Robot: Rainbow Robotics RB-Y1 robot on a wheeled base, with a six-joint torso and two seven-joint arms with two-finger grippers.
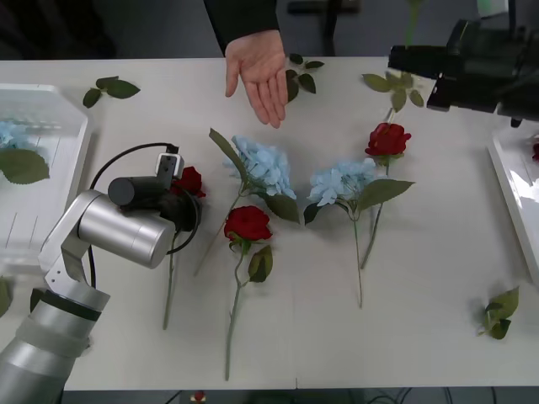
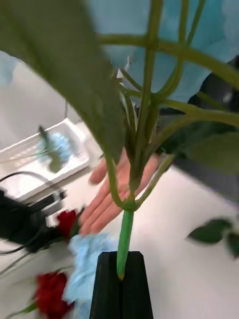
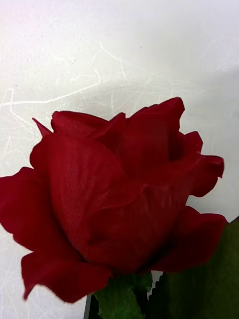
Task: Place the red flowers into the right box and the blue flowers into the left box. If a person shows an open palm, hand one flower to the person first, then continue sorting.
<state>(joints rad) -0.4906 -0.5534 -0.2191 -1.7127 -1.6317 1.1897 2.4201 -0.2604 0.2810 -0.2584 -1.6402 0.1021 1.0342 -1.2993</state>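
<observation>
At the far edge of the table (image 1: 438, 278), near its middle, an open palm (image 1: 261, 71) is held out by the person, fingers pointing down toward the flowers; by the task's rule this asks for one flower to be handed over before sorting goes on

Above the far right corner the right gripper (image 2: 119, 256) is raised clear of the surface and clamped on the cut end of a blue flower's stem (image 2: 124, 234), so that the head hangs high above the wrist; in the right wrist view the palm is seen just beyond that stem, so the flower is judged to be carried there as the one to be offered

Toward the left edge, the left gripper (image 1: 173, 202) is lowered right at a red rose (image 1: 190, 179) whose stem runs toward the near edge; whether the rose is gripped cannot be told; the bloom is seen at very close range from the left wrist, which suggests that a pick is being lined up at the head end

Four flowers lie loose between the boxes besides that rose: two blue flowers (image 1: 263, 167) and (image 1: 341, 181) side by side in the middle, a red flower (image 1: 247, 223) just nearer than the first, and another red flower (image 1: 387, 139) beyond the second, all with stems toward the near edge

At the left edge the left box (image 1: 76, 143) is seen to hold one blue flower (image 1: 13, 135) with a large leaf; at the right edge the right box (image 1: 505, 181) is cut off by the picture, and a patch of red (image 1: 536, 151) inside it is taken to be a rose
</observation>
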